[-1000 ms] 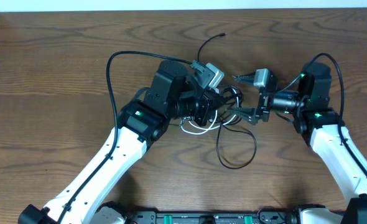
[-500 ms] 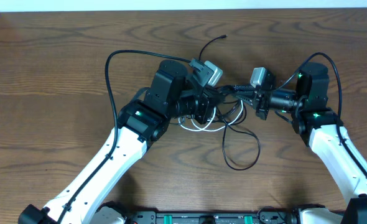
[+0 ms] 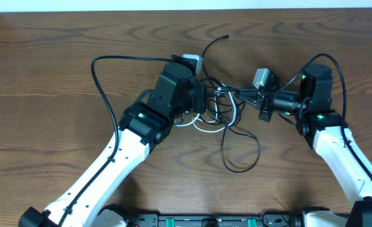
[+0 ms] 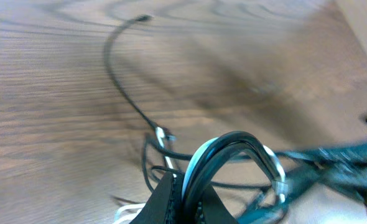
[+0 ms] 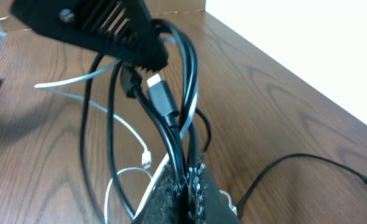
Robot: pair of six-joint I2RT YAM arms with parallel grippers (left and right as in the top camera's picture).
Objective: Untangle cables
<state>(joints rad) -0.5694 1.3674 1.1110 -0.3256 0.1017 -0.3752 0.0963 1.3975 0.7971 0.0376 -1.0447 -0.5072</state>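
My left pincer clamps a black-and-white loop of the cables and my right pincer pinches black strands just beside it, so I can pull the knot apart above the tabletop.

I see bright, even overhead light on the brown wood-grain table, soft shadows. Motion blur smears the thin black cables in my left wrist view.
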